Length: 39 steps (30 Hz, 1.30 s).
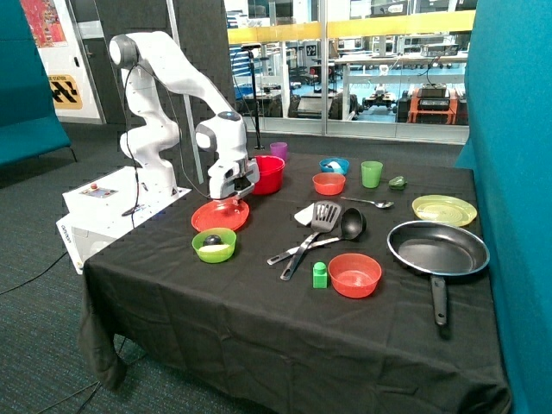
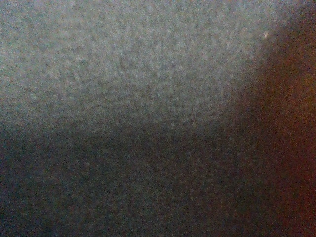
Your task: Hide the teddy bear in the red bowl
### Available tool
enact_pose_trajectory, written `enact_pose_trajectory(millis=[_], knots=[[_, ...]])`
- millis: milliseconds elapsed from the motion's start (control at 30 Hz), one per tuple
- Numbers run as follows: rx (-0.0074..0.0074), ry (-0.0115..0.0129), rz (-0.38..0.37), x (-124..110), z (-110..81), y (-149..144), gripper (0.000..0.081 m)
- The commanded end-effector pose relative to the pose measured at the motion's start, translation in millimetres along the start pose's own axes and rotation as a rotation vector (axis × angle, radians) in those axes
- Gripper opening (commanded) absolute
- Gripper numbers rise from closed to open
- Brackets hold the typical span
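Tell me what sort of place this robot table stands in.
Probably a robotics lab or workshop: glass partitions look onto cluttered workbenches, and the arm's claw hangs over a red plate among plastic kitchenware.

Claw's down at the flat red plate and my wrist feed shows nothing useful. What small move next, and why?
Probably lift the claw straight up a little. It sits low over the red plate, just beside the deep red bowl, and the wrist view is filled by a close blurred surface. No teddy bear shows in either view, so a higher look may reveal what lies under the claw.
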State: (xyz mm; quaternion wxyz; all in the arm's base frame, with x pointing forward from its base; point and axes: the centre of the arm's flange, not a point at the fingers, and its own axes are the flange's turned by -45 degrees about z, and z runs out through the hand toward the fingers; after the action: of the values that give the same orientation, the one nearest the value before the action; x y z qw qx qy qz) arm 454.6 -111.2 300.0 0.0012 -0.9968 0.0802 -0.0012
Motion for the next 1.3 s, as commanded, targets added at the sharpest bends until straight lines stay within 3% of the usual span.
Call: enact_pose_trajectory(millis=[0,633,867,967,1267], knots=[[-0.0026,-0.0021,-0.009,4,-23.9,0,0.0],[-0.0026,-0.0022,-0.033,18,-68.1,0,0.0],[-0.0026,-0.0022,-0.053,26,-95.5,-6,0.0],[-0.0025,-0.0022,-0.101,28,-111.6,-19,0.0],[-0.0025,-0.0023,-0.176,24,-128.5,-49,0.0]])
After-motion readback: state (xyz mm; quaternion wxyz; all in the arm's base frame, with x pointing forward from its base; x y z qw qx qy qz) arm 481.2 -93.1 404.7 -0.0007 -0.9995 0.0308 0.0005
